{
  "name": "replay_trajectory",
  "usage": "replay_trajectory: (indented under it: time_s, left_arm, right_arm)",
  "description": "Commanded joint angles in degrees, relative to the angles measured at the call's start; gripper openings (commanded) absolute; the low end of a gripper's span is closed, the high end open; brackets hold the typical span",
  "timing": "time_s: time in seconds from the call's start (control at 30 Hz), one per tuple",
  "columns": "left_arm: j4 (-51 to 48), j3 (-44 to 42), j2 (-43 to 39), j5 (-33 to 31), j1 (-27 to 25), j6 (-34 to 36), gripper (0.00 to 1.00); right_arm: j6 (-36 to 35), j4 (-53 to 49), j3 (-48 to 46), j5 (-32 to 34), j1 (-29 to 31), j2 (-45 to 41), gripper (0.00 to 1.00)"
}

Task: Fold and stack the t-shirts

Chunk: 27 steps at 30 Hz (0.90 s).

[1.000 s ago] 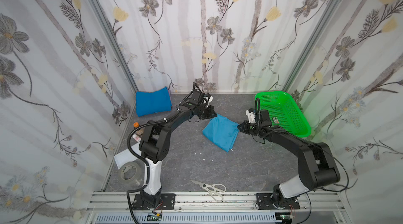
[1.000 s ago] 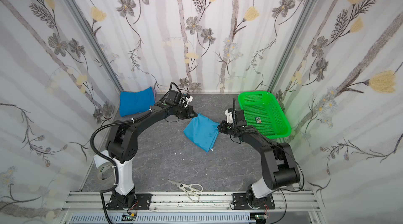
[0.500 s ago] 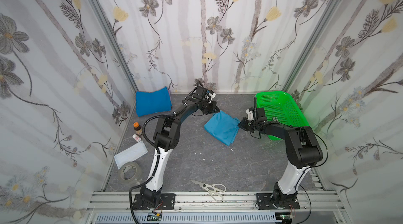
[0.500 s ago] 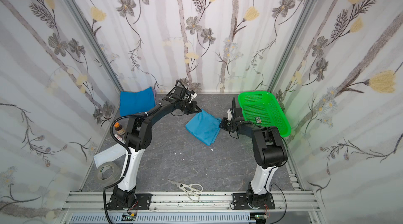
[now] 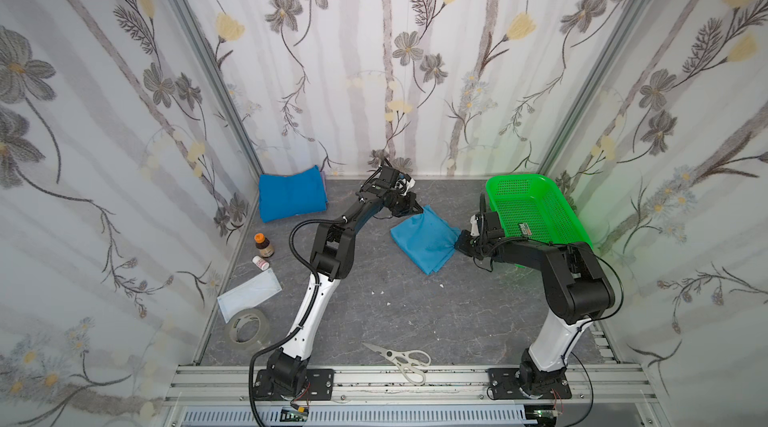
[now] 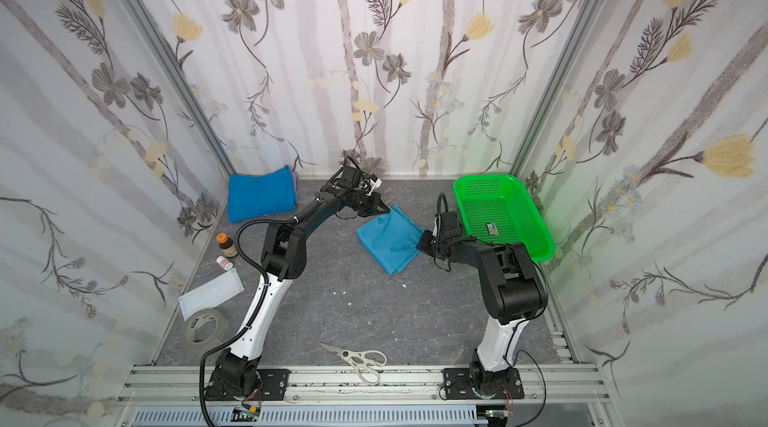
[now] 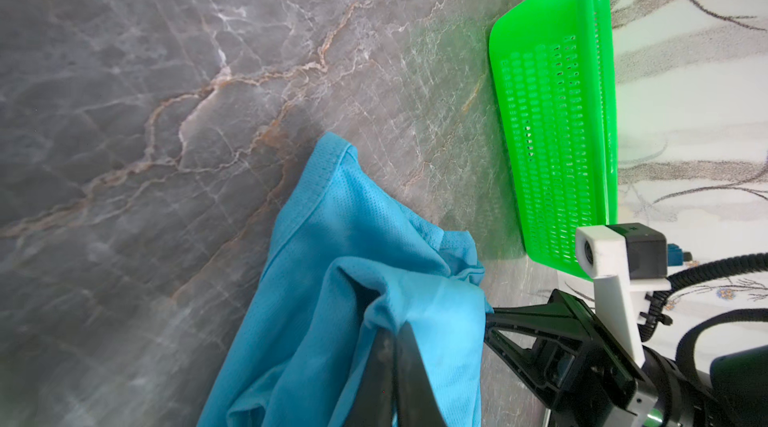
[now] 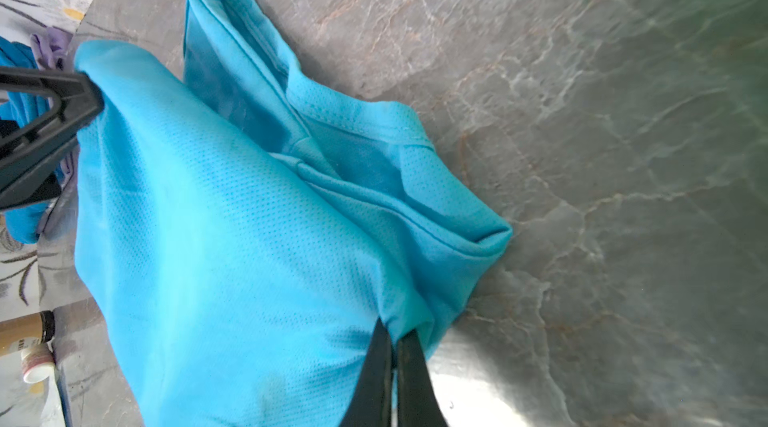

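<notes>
Near the back of the grey surface (image 5: 415, 321), beside the green basket (image 5: 519, 196), the light sky-blue t-shirt (image 5: 426, 238) lies bunched, slightly nearer the back wall than a second ago. The left fingers (image 7: 386, 375) stay clamped on its far corner and the right fingers (image 8: 374, 375) on its basket-side corner. Both elbows have swung inward. The darker blue t-shirt (image 5: 291, 198) lies folded in the back left corner, unmoved.

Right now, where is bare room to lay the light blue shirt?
Bare: the middle, between the light blue t-shirt and the scissors. Crowded: left edge with bottles, packet, tape roll; green basket at right; darker blue t-shirt far left.
</notes>
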Motion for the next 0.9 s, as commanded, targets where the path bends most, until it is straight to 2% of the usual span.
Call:
replay_trajectory:
  time_s: [0.0,0.17,0.3,0.33,0.37,0.47,0.57,0.63,0.7,0.77,0.83,0.87]
  left_arm:
    - [0.6,1.4,1.3,1.8,-0.2,-1.2,0.09]
    - [1.4,3.3,4.2,2.1,-0.2,-2.5,0.11]
    - [0.9,6.9,6.9,2.2,-0.2,-3.5,0.21]
    - [0.7,7.8,7.5,2.3,-0.2,-3.7,0.30]
    - [0.6,8.3,7.8,2.1,-0.2,-3.8,0.45]
    - [0.8,7.7,5.8,1.5,0.5,-3.1,0.71]
    - [1.0,5.8,1.6,0.3,2.0,-1.7,0.83]
    - [0.5,4.9,-1.1,0.8,3.2,-1.1,0.88]
    - [-0.2,1.2,-5.3,0.2,3.9,0.8,0.93]
    - [0.9,-7.1,-11.8,-1.4,4.5,3.0,1.00]
    - [4.4,-18.0,-19.1,-2.9,5.1,3.7,1.00]
    - [6.2,-23.5,-22.7,-4.1,5.4,3.6,1.00]
  right_arm:
    - [1.2,1.1,0.2,0.4,0.5,1.2,0.00]
    - [2.0,2.1,-1.2,0.7,1.4,0.8,0.00]
    - [1.5,2.2,-2.6,0.0,1.8,-0.5,0.00]
    - [1.2,2.4,-2.9,-0.5,2.0,-0.6,0.00]
    - [1.0,2.3,-3.0,-0.9,2.0,-0.5,0.00]
    - [0.6,2.5,-4.2,-0.7,2.4,-2.0,0.01]
    - [0.0,1.5,-5.6,-1.0,2.8,-4.5,0.02]
    - [-0.5,0.7,-6.9,-1.8,3.0,-6.6,0.07]
    - [-0.5,0.3,-9.1,-1.3,3.4,-10.0,0.22]
    - [-1.0,-0.2,-12.1,-0.5,3.8,-15.2,0.47]
    - [-2.8,-1.0,-12.5,-0.1,4.9,-19.9,0.71]
    - [-4.3,-1.8,-11.4,-1.1,5.5,-21.3,0.79]
